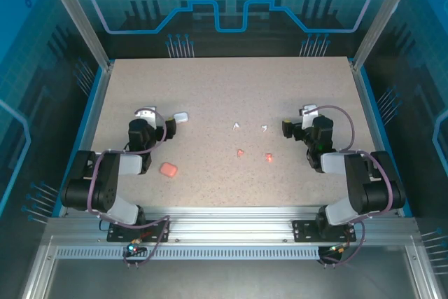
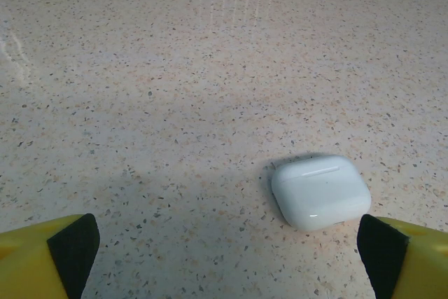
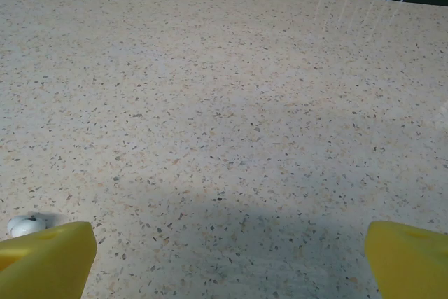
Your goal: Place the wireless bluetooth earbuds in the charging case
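The left end effector [image 1: 145,114] hangs low over the desk [image 1: 224,82] with its jaws spread wide and nothing in its grip. The white case [image 2: 320,190] lies flat on the desk with its lid closed. It is just ahead of this end effector and far over toward the finger [image 2: 395,260] at the right of the left wrist view. It sits just beside that fingertip and well apart from the opposite one. The pink case [image 1: 168,169] sits behind this end effector and a little to its right, close to the left arm [image 1: 115,173].

The right end effector [image 1: 304,118] is also low over the desk, open about as wide and holding nothing. A white earbud [image 3: 26,225] rests on the desk just beside the yellow finger [image 3: 49,260] at the left of the right wrist view; whether they touch I cannot tell.

From above, all four earbuds lie loose on the bare desk between the two end effectors, none in a case. That white earbud is near the right end effector's left side, and the second white earbud [image 1: 237,127] is farther left along the same line. A pink earbud [image 1: 269,157] and a second pink earbud [image 1: 240,152] lie closer to the arm bases — each roughly behind one of the white ones.
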